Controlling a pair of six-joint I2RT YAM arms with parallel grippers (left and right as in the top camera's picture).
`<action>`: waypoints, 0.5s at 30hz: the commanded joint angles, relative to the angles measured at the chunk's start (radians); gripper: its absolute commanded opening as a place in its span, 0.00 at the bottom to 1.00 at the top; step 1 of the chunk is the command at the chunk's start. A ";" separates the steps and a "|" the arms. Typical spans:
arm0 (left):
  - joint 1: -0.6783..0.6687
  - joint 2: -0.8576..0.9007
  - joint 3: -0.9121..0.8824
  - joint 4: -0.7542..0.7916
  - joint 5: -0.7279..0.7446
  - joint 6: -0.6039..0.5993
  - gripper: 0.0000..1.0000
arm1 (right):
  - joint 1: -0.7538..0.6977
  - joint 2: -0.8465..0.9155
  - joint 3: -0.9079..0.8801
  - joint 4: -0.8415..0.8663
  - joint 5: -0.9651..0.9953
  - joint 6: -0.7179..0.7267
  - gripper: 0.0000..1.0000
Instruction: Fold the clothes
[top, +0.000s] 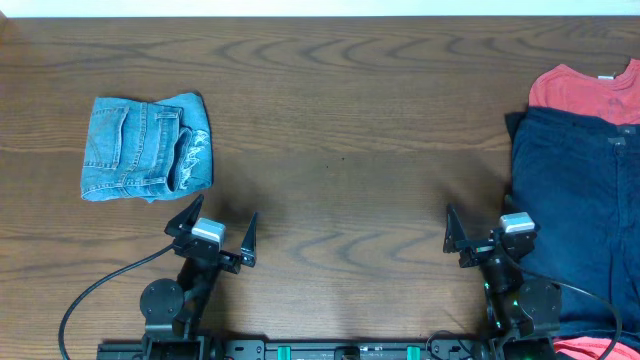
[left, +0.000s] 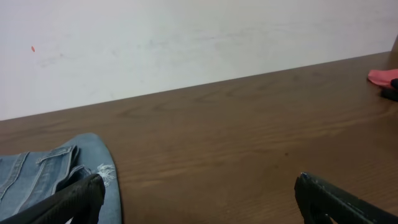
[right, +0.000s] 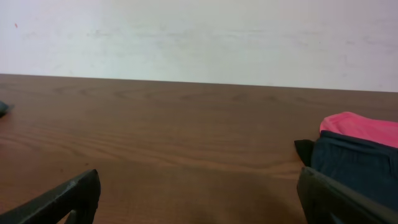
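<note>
The clothes lay in two places on a dark wooden table, none of them in my grasp. A pair of faded light-blue denim shorts sat on my left side of the table, doubled into a compact, roughly square bundle, back pocket facing up and a frayed white hem along its right edge. Far across on my right lay the dark navy shorts, spread flat and running from the middle of the table toward my near edge. They rested on top of a red T-shirt, whose red cloth showed beyond their far edge and again at the near right corner.

My left gripper hovered just on the near side of the denim bundle, apart from it, its two black fingers spread wide and empty. From that wrist I saw the denim's frayed corner just past my left finger, with bare wood between the fingers.

My right gripper sat at the left edge of the navy shorts, fingers likewise splayed wide and holding nothing. From that wrist, the navy cloth and a strip of red lay beyond my right finger. I could not tell whether that finger touched the fabric.

A black cable looped beside my left arm's base, and a pale wall stood behind the table.
</note>
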 joint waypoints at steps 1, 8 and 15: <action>-0.005 -0.006 -0.016 -0.030 0.000 -0.009 0.98 | -0.005 -0.005 -0.002 0.010 -0.015 -0.010 0.99; -0.005 -0.006 -0.015 -0.037 0.160 -0.035 0.98 | -0.005 0.001 -0.002 0.007 -0.136 0.143 0.99; -0.005 -0.004 0.100 -0.045 0.166 -0.179 0.98 | -0.005 0.002 0.058 0.105 -0.286 0.200 0.99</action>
